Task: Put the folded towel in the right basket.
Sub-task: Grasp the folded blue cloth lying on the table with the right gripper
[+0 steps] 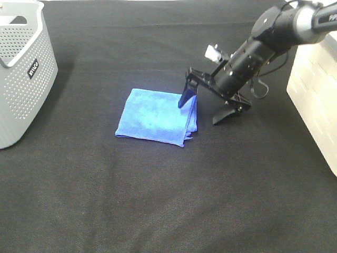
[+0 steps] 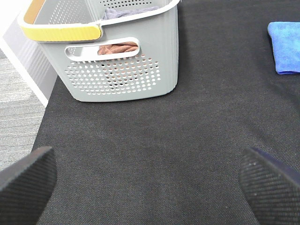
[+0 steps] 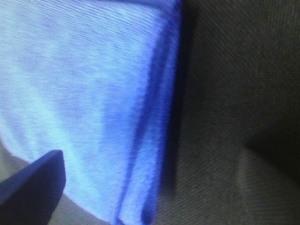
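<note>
The folded blue towel (image 1: 157, 116) lies flat on the black table, near the middle. It also shows in the left wrist view (image 2: 284, 47) and fills much of the right wrist view (image 3: 84, 103). My right gripper (image 1: 202, 109) is open and straddles the towel's right edge: one finger (image 1: 187, 94) is above the towel, the other finger (image 1: 226, 114) is above the table beside it. The right basket (image 1: 316, 89) is white and stands at the table's right edge. My left gripper (image 2: 150, 183) is open and empty over bare table, out of the exterior view.
A grey perforated basket (image 1: 23, 68) stands at the far left; in the left wrist view (image 2: 126, 70) it has a yellow handle and cloth inside. The black table (image 1: 158, 200) stretches to the front.
</note>
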Motion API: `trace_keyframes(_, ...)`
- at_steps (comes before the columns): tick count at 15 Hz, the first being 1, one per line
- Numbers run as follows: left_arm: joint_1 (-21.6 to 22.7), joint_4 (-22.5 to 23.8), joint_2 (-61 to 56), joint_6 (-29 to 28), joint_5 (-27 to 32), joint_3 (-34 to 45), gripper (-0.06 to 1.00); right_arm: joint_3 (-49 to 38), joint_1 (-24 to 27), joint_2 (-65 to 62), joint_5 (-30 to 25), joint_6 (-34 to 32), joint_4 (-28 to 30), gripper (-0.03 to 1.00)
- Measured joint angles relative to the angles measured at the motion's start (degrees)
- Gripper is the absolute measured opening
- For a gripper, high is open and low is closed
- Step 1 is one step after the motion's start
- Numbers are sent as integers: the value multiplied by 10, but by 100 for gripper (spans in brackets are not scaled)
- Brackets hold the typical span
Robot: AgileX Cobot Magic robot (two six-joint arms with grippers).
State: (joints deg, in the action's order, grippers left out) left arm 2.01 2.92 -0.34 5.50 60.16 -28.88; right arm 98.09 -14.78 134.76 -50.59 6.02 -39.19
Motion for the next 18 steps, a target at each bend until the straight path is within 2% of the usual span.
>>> trace_keyframes(4, 0, 0, 0, 0, 0, 0, 99, 6, 0, 13, 0, 0, -20, 95)
trace_keyframes(8, 0, 2, 0, 0, 0, 0, 99, 16, -51, 42, 20, 15, -105, 87)
trace_keyframes(10, 0, 2, 0, 0, 0, 0, 99, 16, -78, 52, 44, 33, -135, 73)
trace_keyframes(13, 0, 2, 0, 0, 0, 0, 99, 13, -78, 61, 56, 41, -135, 28)
trace_keyframes(14, 0, 2, 0, 0, 0, 0, 99, 13, -78, 62, 56, 42, -134, 19)
trace_keyframes(18, 0, 2, 0, 0, 0, 0, 99, 11, -78, 50, 50, 66, -125, 19)
